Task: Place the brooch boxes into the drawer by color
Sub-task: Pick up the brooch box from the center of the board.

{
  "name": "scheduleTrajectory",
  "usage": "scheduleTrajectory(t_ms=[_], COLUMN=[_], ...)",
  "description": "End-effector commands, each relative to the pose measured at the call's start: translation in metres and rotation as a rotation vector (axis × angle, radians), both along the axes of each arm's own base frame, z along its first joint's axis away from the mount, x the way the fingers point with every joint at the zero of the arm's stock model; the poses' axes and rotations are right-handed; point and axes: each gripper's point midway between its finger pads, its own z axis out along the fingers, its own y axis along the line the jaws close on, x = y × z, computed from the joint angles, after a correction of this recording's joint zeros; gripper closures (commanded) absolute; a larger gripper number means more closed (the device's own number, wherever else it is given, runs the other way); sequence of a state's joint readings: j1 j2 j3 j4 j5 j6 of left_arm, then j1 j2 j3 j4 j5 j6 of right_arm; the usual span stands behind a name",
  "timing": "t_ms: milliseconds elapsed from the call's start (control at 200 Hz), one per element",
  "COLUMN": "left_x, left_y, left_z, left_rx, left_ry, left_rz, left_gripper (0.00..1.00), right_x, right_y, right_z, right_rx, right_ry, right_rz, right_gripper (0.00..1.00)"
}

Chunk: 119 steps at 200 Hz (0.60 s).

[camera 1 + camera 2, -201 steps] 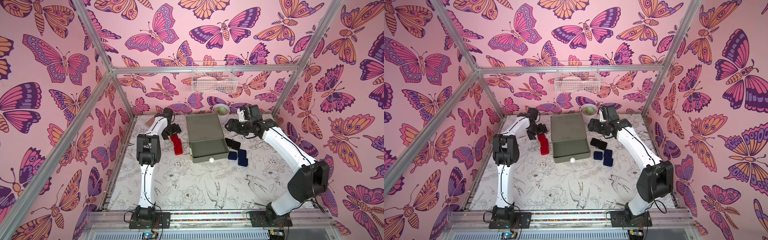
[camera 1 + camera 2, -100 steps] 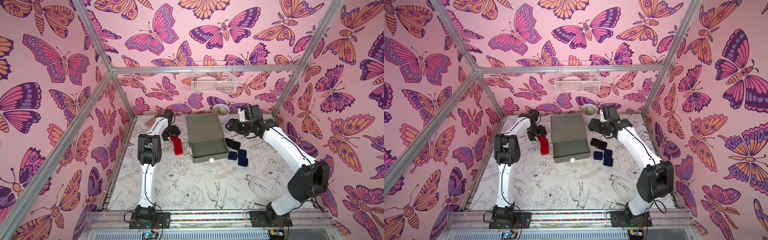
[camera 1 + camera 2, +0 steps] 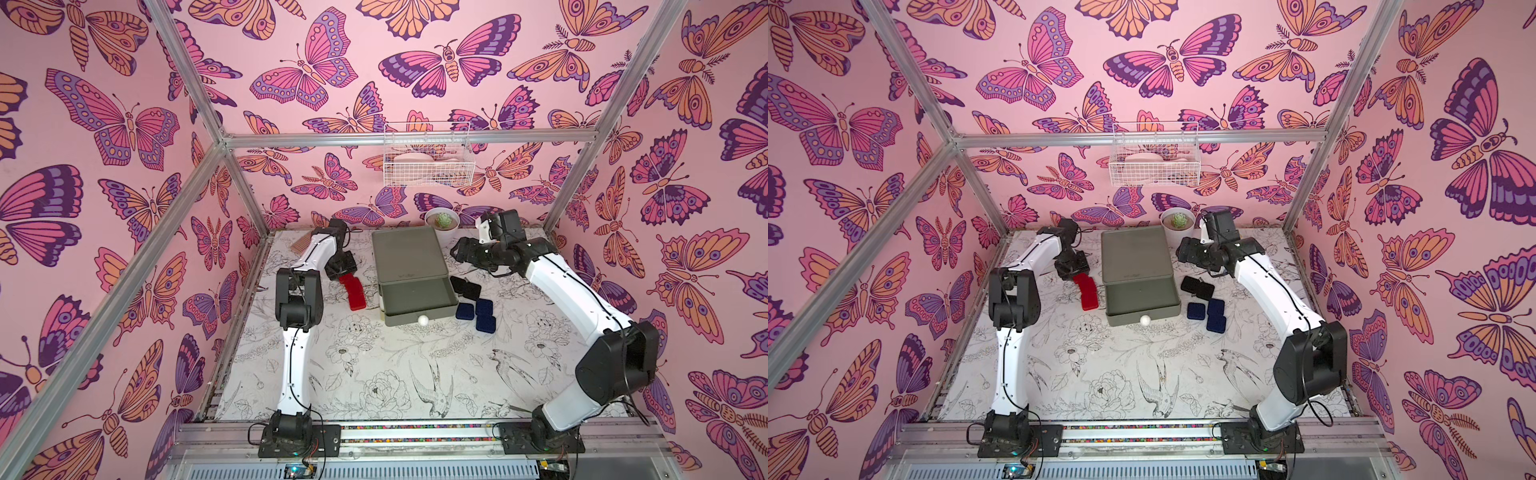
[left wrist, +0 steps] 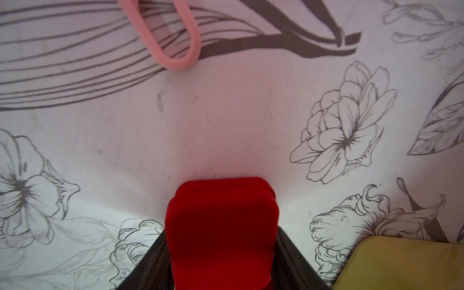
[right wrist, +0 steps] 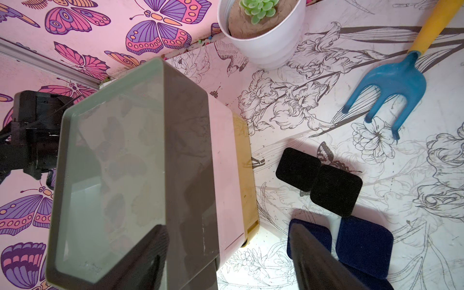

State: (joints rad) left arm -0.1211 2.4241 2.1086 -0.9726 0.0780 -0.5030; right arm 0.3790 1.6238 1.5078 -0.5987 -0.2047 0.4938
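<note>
**Left gripper's got a red box, right one's hanging open**

The left gripper (image 4: 221,261) is clamped on a red brooch box (image 4: 222,221), fingers (image 4: 148,266) tight on both its sides; can't tell if it's off the table (image 3: 374,374). More red boxes (image 3: 356,297) lie in a row right next to that gripper in a top view, on the side toward the robot's base. The drawer (image 3: 405,253) sits between the two grippers, its grey-green top tier (image 3: 415,293) pulled out. The right gripper (image 5: 229,263) has its fingers wide apart with nothing held, hovering close beside the drawer. The black boxes (image 5: 298,167) lie on the table near it, and the navy boxes (image 5: 364,244) are just past those, farther from the gripper.
</note>
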Motion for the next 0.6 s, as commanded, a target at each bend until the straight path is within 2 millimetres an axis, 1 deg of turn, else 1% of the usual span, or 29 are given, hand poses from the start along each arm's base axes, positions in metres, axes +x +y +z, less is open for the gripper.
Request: scheduleTrajectory(t_ms=[0, 190, 366, 401, 431, 451, 456, 471, 591], left_x=[-0.013, -0.011, -0.017, -0.019, -0.022, -0.024, -0.025, -0.027, -0.045], left_y=[0.015, 0.019, 0.019, 0.016, 0.012, 0.008, 0.008, 0.005, -0.030], left_z=[0.025, 0.084, 0.136, 0.146, 0.152, 0.160, 0.161, 0.166, 0.210], left_rx=[0.031, 0.037, 0.028, 0.010, -0.010, -0.031, -0.034, -0.054, -0.202], left_ry=[0.000, -0.122, -0.224, -0.243, -0.253, -0.267, -0.270, -0.276, -0.354], left_rz=[-0.002, -0.025, -0.052, -0.060, -0.067, -0.075, -0.077, -0.083, -0.196], left_gripper=[0.49, 0.49, 0.48, 0.48, 0.48, 0.48, 0.48, 0.48, 0.47], right_x=[-0.002, -0.001, -0.001, -0.002, -0.003, -0.003, -0.005, -0.009, -0.023], right_y=[-0.001, 0.003, 0.009, 0.011, 0.014, 0.017, 0.017, 0.018, 0.039], right_z=[0.011, 0.020, 0.030, 0.035, 0.036, 0.035, 0.042, 0.050, 0.075], right_rx=[0.020, 0.046, 0.080, 0.095, 0.105, 0.111, 0.118, 0.132, 0.212], right_ry=[-0.015, -0.045, -0.071, -0.082, -0.087, -0.089, -0.104, -0.125, -0.196], right_rz=[0.003, 0.015, 0.037, 0.048, 0.061, 0.072, 0.076, 0.088, 0.213], right_gripper=[0.19, 0.19, 0.19, 0.20, 0.20, 0.20, 0.20, 0.21, 0.20])
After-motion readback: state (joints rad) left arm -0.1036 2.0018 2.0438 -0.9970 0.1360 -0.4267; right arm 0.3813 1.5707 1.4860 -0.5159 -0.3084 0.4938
